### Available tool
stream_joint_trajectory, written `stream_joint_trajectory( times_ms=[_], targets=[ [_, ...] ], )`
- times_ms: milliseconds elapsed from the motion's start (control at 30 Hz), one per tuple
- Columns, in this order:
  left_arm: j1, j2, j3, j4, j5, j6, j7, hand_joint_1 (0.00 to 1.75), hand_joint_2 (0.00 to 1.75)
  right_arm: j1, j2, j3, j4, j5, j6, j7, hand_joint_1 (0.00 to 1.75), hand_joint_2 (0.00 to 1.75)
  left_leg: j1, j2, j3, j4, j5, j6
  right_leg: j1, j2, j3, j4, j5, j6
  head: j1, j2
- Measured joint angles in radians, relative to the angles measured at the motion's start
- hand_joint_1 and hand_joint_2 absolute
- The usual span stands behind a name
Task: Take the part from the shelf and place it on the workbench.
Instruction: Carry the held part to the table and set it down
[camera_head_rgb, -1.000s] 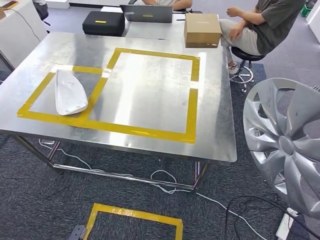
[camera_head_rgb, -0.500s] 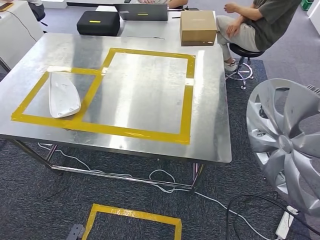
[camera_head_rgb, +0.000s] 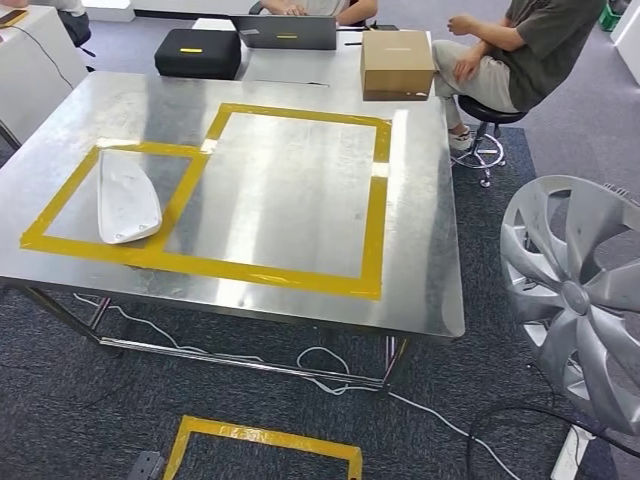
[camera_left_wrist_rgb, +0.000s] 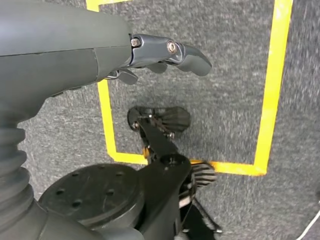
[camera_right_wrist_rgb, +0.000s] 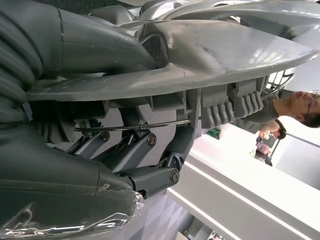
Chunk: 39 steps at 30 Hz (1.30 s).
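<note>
Nearest the robot, the left hand (camera_left_wrist_rgb: 151, 57) hangs over grey carpet marked with a yellow tape square (camera_left_wrist_rgb: 270, 90), its fingers stretched out and apart, holding nothing. The right hand (camera_right_wrist_rgb: 151, 150) grips the silver wheel cover (camera_head_rgb: 577, 300), its fingers hooked around the rim in the right wrist view; in the head view the cover sits in the air at the right, beside and apart from the worktop (camera_head_rgb: 423, 250). On the steel worktop, yellow tape outlines two adjoining rectangles; a white curved part (camera_head_rgb: 127, 197) lies inside the smaller left one. At the far edge stand a cardboard box (camera_head_rgb: 397, 64), a black case (camera_head_rgb: 198, 53) and a laptop (camera_head_rgb: 288, 32). A person (camera_head_rgb: 521, 50) sits on a stool beyond.
</note>
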<state>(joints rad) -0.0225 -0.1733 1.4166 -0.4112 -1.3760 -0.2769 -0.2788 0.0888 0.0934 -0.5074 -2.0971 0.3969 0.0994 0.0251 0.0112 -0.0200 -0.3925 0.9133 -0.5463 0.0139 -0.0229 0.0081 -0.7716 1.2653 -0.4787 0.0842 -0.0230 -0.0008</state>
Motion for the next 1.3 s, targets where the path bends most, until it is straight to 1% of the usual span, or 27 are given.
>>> stream_joint_trajectory(
  times_ms=[67,100,133,167,233,267,300,333,367,433,467,500,533,567,633,667,700,767,833,933,967,1000,1033,1100,1133,1200,1300],
  targets=[
    [0.005,0.002,0.000,0.005,0.000,0.000,0.000,0.00,1.75,-0.002,-0.006,0.000,0.011,0.001,0.000,0.000,1.75,1.75,0.012,0.000,0.034,0.001,-0.027,-0.021,-0.014,-0.010,0.041,-0.123,0.066,0.025,0.002,0.000],
    [0.006,0.005,0.000,0.007,0.000,0.000,-0.001,0.00,1.75,-0.007,-0.008,0.000,0.017,0.001,0.000,0.001,1.75,1.75,0.017,0.001,0.051,0.001,-0.043,-0.032,-0.018,-0.017,0.059,-0.176,0.090,0.030,0.007,0.000],
    [0.006,0.010,0.000,0.009,0.000,0.001,-0.001,0.00,1.75,-0.010,-0.009,0.001,0.023,0.002,0.000,0.002,1.75,1.75,0.018,0.003,0.063,-0.002,-0.057,-0.042,-0.020,-0.021,0.071,-0.207,0.106,0.024,0.009,0.000],
    [0.004,0.014,-0.001,0.010,-0.001,0.003,-0.001,0.00,1.75,-0.014,-0.010,0.000,0.028,0.004,-0.001,0.002,1.75,1.75,0.018,0.005,0.075,-0.008,-0.066,-0.051,-0.019,-0.022,0.076,-0.216,0.111,0.012,0.012,0.000],
    [-0.006,0.017,-0.004,0.014,-0.001,0.006,-0.002,0.00,1.75,-0.023,-0.014,0.001,0.031,0.011,-0.001,0.005,1.75,1.75,0.018,0.007,0.075,0.004,-0.053,-0.063,-0.014,-0.013,0.084,-0.209,0.083,-0.022,0.011,0.000],
    [-0.011,0.016,-0.005,0.015,-0.001,0.008,-0.002,0.00,1.75,-0.026,-0.016,0.001,0.031,0.015,-0.002,0.007,1.75,1.75,0.018,0.007,0.056,0.046,-0.029,-0.068,-0.016,-0.012,0.095,-0.213,0.073,-0.031,0.011,0.000],
    [-0.016,0.016,-0.007,0.017,-0.001,0.010,-0.002,0.00,1.75,-0.029,-0.017,0.001,0.032,0.019,-0.002,0.009,1.75,1.75,0.018,0.007,0.017,0.113,-0.004,-0.072,-0.017,-0.012,0.110,-0.219,0.064,-0.038,0.009,0.000],
    [-0.020,0.015,-0.007,0.018,-0.001,0.012,-0.001,0.00,1.75,-0.032,-0.017,0.001,0.034,0.024,-0.002,0.010,1.75,1.75,0.018,0.007,-0.033,0.192,0.006,-0.075,-0.017,-0.012,0.129,-0.228,0.055,-0.044,0.007,0.000],
    [-0.020,0.015,-0.008,0.019,-0.001,0.014,0.001,0.00,1.75,-0.033,-0.017,0.002,0.036,0.029,-0.002,0.011,1.75,1.75,0.017,0.008,-0.087,0.264,-0.005,-0.076,-0.017,-0.012,0.150,-0.241,0.045,-0.048,0.006,0.000],
    [-0.016,0.016,-0.008,0.021,0.003,0.016,0.010,0.00,1.75,-0.035,-0.017,0.004,0.040,0.042,-0.001,0.013,1.75,1.75,0.013,0.008,-0.179,0.335,-0.092,-0.073,-0.016,-0.009,0.199,-0.269,0.028,-0.051,0.002,0.000],
    [-0.013,0.016,-0.008,0.022,0.008,0.014,0.017,0.00,1.75,-0.035,-0.017,0.004,0.042,0.048,0.000,0.015,1.75,1.75,0.011,0.008,-0.213,0.336,-0.138,-0.068,-0.016,-0.007,0.226,-0.285,0.019,-0.051,0.001,0.000],
    [-0.010,0.016,-0.007,0.023,0.014,0.011,0.024,0.00,1.75,-0.035,-0.017,0.005,0.044,0.053,0.001,0.016,1.75,1.75,0.008,0.008,-0.239,0.318,-0.165,-0.062,-0.016,-0.005,0.255,-0.299,0.010,-0.050,0.001,0.000],
    [-0.008,0.015,-0.006,0.024,0.022,0.007,0.031,0.00,1.75,-0.036,-0.017,0.005,0.047,0.055,0.002,0.017,1.75,1.75,0.004,0.008,-0.260,0.282,-0.155,-0.054,-0.015,-0.004,0.284,-0.312,0.000,-0.048,0.000,0.000],
    [-0.005,0.015,-0.004,0.024,0.030,0.003,0.037,0.00,1.75,-0.036,-0.017,0.006,0.050,0.057,0.003,0.017,1.75,1.75,0.000,0.009,-0.275,0.231,-0.093,-0.045,-0.015,-0.003,0.305,-0.323,-0.011,-0.044,-0.001,0.000],
    [0.003,0.015,0.001,0.024,0.041,0.000,0.044,0.00,1.75,-0.040,-0.018,0.009,0.058,0.061,0.005,0.016,1.75,1.75,-0.010,0.009,-0.296,0.105,0.114,-0.029,-0.011,0.004,0.337,-0.327,-0.041,-0.032,-0.006,0.000],
    [0.006,0.015,0.003,0.024,0.043,-0.001,0.046,0.00,1.75,-0.042,-0.018,0.011,0.061,0.067,0.005,0.016,1.75,1.75,-0.013,0.008,-0.300,0.065,0.193,-0.026,-0.008,0.007,0.346,-0.327,-0.060,-0.027,-0.006,0.000],
    [0.007,0.015,0.004,0.024,0.043,-0.001,0.046,0.00,1.75,-0.046,-0.020,0.012,0.064,0.075,0.006,0.016,1.75,1.75,-0.015,0.007,-0.303,0.046,0.230,-0.025,-0.005,0.010,0.359,-0.326,-0.079,-0.022,-0.006,0.000],
    [-0.002,0.013,0.003,0.025,0.037,-0.001,0.044,0.00,1.75,-0.057,-0.028,0.014,0.070,0.098,0.010,0.017,1.75,1.75,-0.013,0.004,-0.296,0.055,0.219,-0.020,-0.006,0.009,0.377,-0.329,-0.107,-0.017,-0.001,0.000],
    [-0.013,0.014,0.002,0.026,0.027,-0.001,0.037,0.00,1.75,-0.080,-0.042,0.025,0.084,0.143,0.016,0.016,1.75,1.75,-0.013,0.002,-0.284,0.060,0.202,-0.006,-0.005,0.002,0.357,-0.270,-0.142,-0.012,0.002,0.000],
    [-0.015,0.021,0.001,0.030,0.012,-0.001,0.028,0.00,1.75,-0.123,-0.073,0.055,0.128,0.234,0.024,0.016,1.75,1.75,-0.019,0.003,-0.258,0.060,0.176,0.010,0.004,-0.003,0.224,-0.045,-0.226,-0.012,0.005,0.000],
    [-0.014,0.022,0.000,0.033,0.008,-0.001,0.027,0.00,1.75,-0.136,-0.084,0.070,0.147,0.273,0.027,0.017,1.75,1.75,-0.023,0.002,-0.246,0.060,0.167,0.014,0.007,-0.003,0.187,0.002,-0.227,-0.016,0.005,0.000],
    [-0.013,0.024,0.000,0.037,0.004,-0.001,0.028,0.00,1.75,-0.152,-0.094,0.088,0.167,0.318,0.028,0.019,1.75,1.75,-0.027,0.001,-0.233,0.060,0.157,0.016,0.010,-0.002,0.165,0.008,-0.200,-0.022,0.005,0.000],
    [-0.012,0.025,-0.002,0.042,0.001,-0.001,0.030,0.00,1.75,-0.173,-0.104,0.111,0.188,0.365,0.028,0.023,1.75,1.75,-0.031,-0.002,-0.220,0.060,0.149,0.018,0.014,-0.002,0.159,-0.027,-0.148,-0.031,0.005,0.000],
    [-0.015,0.028,-0.006,0.051,-0.005,0.000,0.034,0.00,1.75,-0.220,-0.119,0.162,0.231,0.445,0.025,0.036,1.75,1.75,-0.039,-0.006,-0.200,0.060,0.134,0.018,0.026,0.000,0.175,-0.155,-0.028,-0.054,0.004,0.000],
    [-0.017,0.030,-0.008,0.055,-0.007,0.000,0.037,0.00,1.75,-0.242,-0.125,0.186,0.249,0.468,0.023,0.041,1.75,1.75,-0.042,-0.007,-0.195,0.061,0.129,0.017,0.031,0.000,0.186,-0.207,0.010,-0.063,0.002,0.000],
    [-0.020,0.035,-0.013,0.063,-0.009,0.000,0.041,0.00,1.75,-0.278,-0.131,0.225,0.279,0.489,0.018,0.047,1.75,1.75,-0.044,-0.009,-0.195,0.064,0.125,0.015,0.035,0.001,0.198,-0.251,0.026,-0.069,-0.003,0.000],
    [-0.022,0.040,-0.020,0.070,-0.010,0.000,0.045,0.00,1.75,-0.312,-0.137,0.265,0.310,0.511,0.015,0.049,1.75,1.75,-0.043,-0.010,-0.198,0.063,0.125,0.015,0.035,0.003,0.200,-0.264,0.023,-0.064,-0.004,0.000]
  ],
)
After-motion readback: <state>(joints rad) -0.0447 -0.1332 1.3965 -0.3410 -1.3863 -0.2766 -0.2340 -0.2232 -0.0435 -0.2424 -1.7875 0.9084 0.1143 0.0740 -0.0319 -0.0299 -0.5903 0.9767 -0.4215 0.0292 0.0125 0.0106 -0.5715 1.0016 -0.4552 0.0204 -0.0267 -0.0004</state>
